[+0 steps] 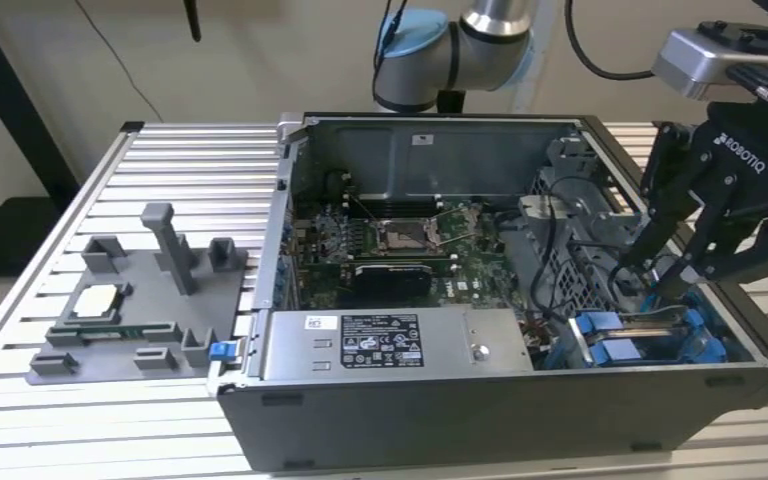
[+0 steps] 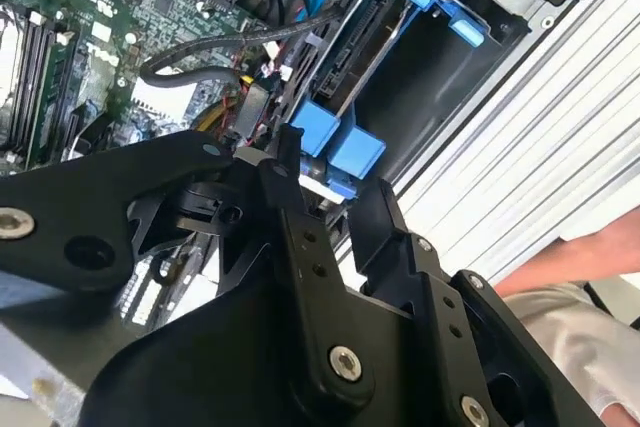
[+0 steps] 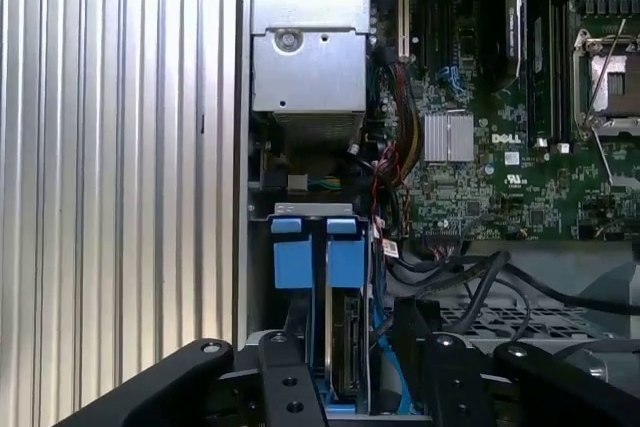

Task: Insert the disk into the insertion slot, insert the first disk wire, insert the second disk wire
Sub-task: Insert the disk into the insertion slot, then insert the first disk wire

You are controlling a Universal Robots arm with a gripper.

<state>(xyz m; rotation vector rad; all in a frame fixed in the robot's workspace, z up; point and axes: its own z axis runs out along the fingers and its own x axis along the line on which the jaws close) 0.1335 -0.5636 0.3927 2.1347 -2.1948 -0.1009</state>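
The disk (image 3: 347, 347) stands on edge in its blue carrier inside the insertion slot (image 1: 708, 335), at the case corner on the exterior view's right. The carrier's blue tabs (image 3: 315, 252) stick out at one end. My black gripper (image 1: 664, 290) hangs over that bay. It is open, its fingers (image 3: 290, 382) higher than the disk and not around it. In the second wrist view the gripper (image 2: 330, 182) sits just above the blue tabs (image 2: 340, 142). Black cables (image 3: 480, 277) lie loose beside the bay; which of them are the disk wires I cannot tell.
The open computer case (image 1: 491, 410) lies on a slatted aluminium table (image 1: 197, 170). Inside are the motherboard (image 1: 411, 240) and a silver power-supply box (image 1: 384, 340). A grey fixture (image 1: 144, 300) with small parts stands at the exterior view's left. A person's hand (image 2: 590, 267) shows beside the case.
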